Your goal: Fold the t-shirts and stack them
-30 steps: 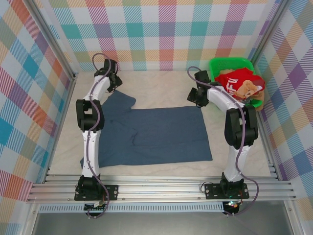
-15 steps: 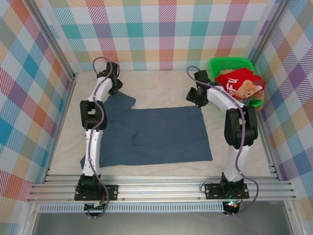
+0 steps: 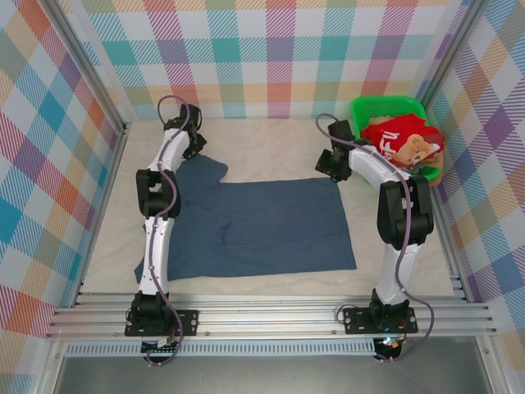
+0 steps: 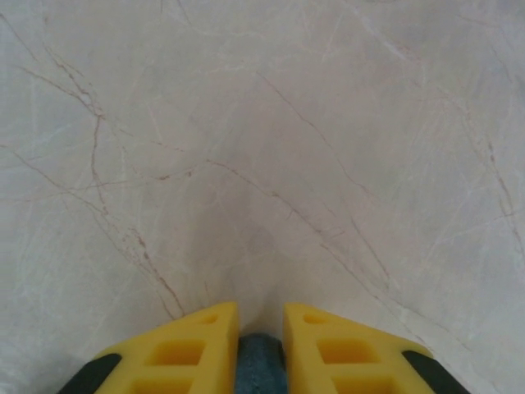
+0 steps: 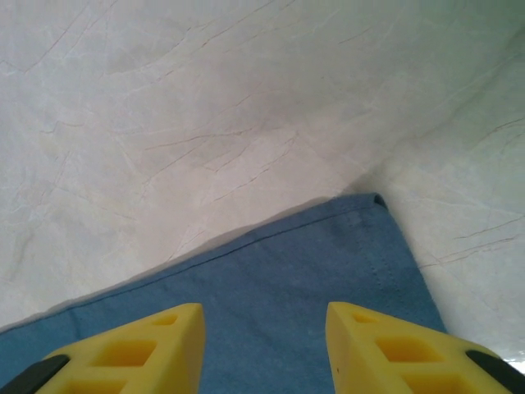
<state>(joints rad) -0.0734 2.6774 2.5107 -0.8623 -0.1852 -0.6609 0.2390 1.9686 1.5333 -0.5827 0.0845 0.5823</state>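
Slate-blue t-shirt [image 3: 271, 226]: sleeve pinched in my left gripper [image 4: 261, 318]; right gripper [image 5: 264, 313] gapes over its corner, must clamp before folding

The plain slate-blue cloth t-shirt [image 3: 262, 226] is one even colour against the cream, brown-veined desk [image 3: 271, 148]. Far right, a bright green plastic basket [image 3: 385, 104] carries a red cloth t-shirt with white lettering [image 3: 392, 135] and orange-tan printed cloth [image 3: 420, 150]. The left hand [image 4: 261, 320] and right hand [image 5: 265, 320] are yellow. The walls [image 3: 271, 57] are pastel plaid.
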